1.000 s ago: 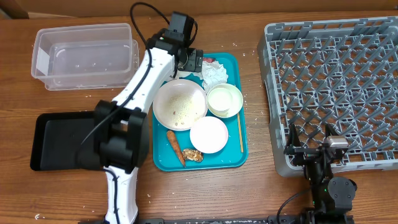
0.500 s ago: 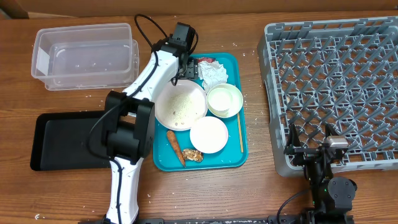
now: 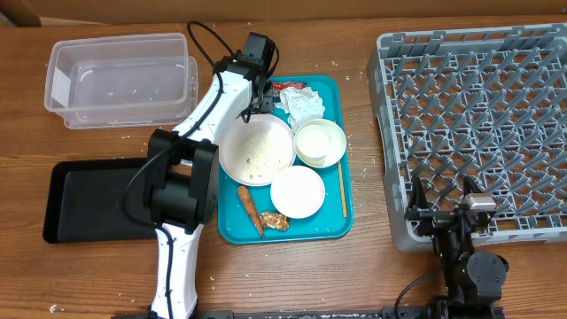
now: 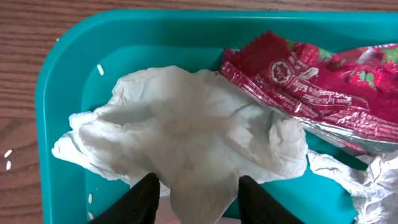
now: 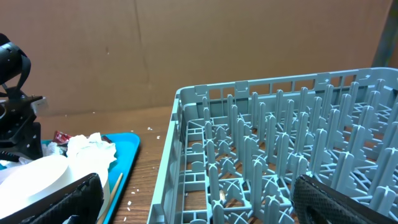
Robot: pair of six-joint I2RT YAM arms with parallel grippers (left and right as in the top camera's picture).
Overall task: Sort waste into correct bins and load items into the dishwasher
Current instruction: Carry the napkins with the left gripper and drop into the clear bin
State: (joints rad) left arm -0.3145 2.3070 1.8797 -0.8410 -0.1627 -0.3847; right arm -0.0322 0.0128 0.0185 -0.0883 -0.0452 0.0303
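Left pincer (image 4: 196,193) straddles napkin (image 4: 186,130), can't tell if clamped yet; we'd pinch tissue only, excl. wrapper (image 4: 311,87); right pincer (image 5: 208,199) open.

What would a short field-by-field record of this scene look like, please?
left tool: fingers either side of a crumpled napkin; grip unclear
right tool: open, empty, at the dish rack's near edge
teal tray: holds napkin, red wrapper, plate, green-white bowl, pink bowl, sausage stick
clear tub: empty
black tray: empty
dish rack: empty
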